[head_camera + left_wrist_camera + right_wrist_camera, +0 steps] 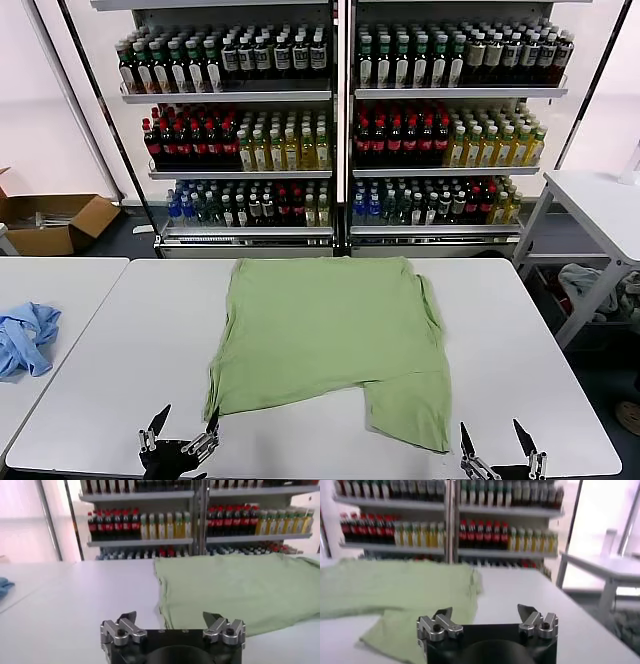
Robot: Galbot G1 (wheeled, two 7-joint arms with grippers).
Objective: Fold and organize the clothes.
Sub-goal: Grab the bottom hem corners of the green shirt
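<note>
Hovering left gripper (186, 427), right gripper (495, 440), both spread

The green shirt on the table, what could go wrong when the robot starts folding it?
1. The green shirt lies uneven, with a flap hanging lower near the right gripper; a fold could come out crooked.
2. The left gripper, jaws open, sits right at the shirt's near corner and may pinch two layers or bunch the cloth.
3. The shirt's far edge reaches the white table's rim and could slip off.

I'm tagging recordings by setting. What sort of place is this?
Probably a lab mocked up as a shop: stocked drink shelves, plain white tables, a cardboard box on the floor.
</note>
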